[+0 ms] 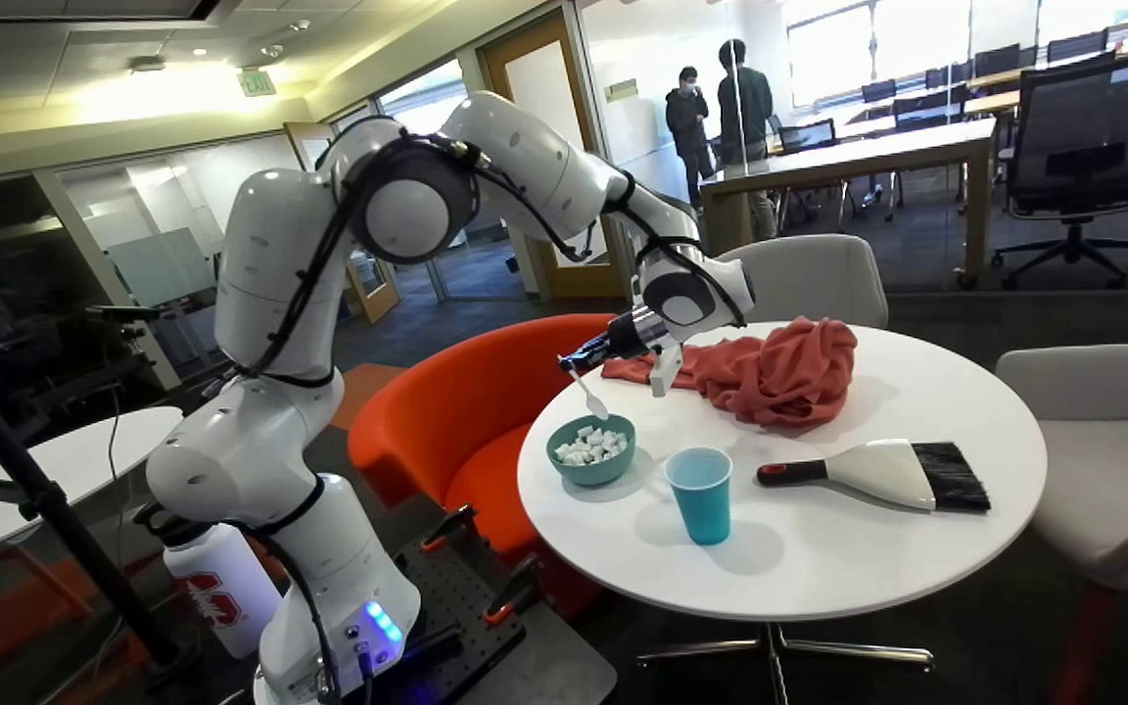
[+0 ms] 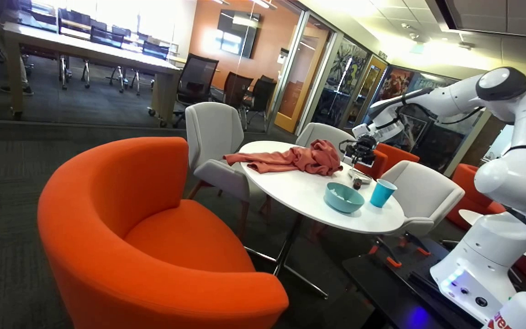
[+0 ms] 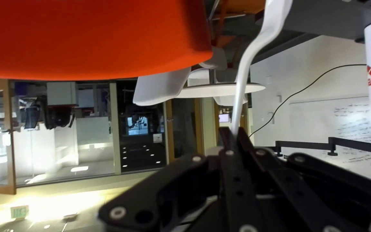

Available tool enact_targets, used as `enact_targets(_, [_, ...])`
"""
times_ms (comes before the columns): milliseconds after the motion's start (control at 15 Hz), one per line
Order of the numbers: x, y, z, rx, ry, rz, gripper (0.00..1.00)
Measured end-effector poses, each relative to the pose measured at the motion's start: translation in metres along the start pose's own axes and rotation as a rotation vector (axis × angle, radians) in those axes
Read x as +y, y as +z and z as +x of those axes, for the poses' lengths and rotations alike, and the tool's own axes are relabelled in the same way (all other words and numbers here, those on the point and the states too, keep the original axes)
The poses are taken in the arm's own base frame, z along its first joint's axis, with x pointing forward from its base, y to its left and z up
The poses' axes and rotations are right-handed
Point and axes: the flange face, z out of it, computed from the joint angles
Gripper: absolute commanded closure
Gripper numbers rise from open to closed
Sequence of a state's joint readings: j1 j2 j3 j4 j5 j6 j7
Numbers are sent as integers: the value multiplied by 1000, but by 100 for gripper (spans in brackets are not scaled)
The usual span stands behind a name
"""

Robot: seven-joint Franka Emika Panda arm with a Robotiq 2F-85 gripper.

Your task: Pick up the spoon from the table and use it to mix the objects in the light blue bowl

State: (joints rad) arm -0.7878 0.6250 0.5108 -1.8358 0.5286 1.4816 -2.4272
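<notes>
My gripper (image 1: 570,363) is shut on the handle end of the white spoon (image 1: 587,394). The spoon slants downward, its head just above the far rim of the light blue bowl (image 1: 595,474). The bowl stands on the white round table (image 1: 868,558) and holds a heap of small whitish objects (image 1: 593,446). In the wrist view the spoon (image 3: 246,61) sticks out from between the fingertips (image 3: 233,133); the bowl is out of view there. In an exterior view the bowl (image 2: 344,204) stands nearer the camera than the gripper (image 2: 361,153), and the spoon is hard to make out.
A bright blue cup (image 1: 703,504) stands close beside the bowl. A white brush with black bristles (image 1: 882,472) lies beyond the cup. A crumpled red cloth (image 1: 784,377) lies at the table's back, near the wrist. An orange chair (image 1: 466,392) and grey chairs stand around the table.
</notes>
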Motion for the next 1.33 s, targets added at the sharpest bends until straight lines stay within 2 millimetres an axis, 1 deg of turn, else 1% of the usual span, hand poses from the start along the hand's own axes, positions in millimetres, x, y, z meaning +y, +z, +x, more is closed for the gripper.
enact_targets(67, [8,4,-5,-19,9,24,96])
enact_targets(200, [18,9,-7,-34,7,48,96])
enact_targets(267, [21,11,-5,-38,3,54,99])
enact_targets(400, [21,8,-7,-38,10,44,99])
enact_targets(600, [18,10,-22,-51,6,37,99])
enact_targets(733, [20,17,-29,-61,-16,54,99])
enact_targets(867, [25,28,-32,-65,-59,79,99])
enact_targets(1000, [32,40,-30,-65,-92,106,99])
enact_targets(1133, [42,51,-22,-71,-141,147,99])
enact_targets(1333, [47,61,-13,-64,-208,202,99])
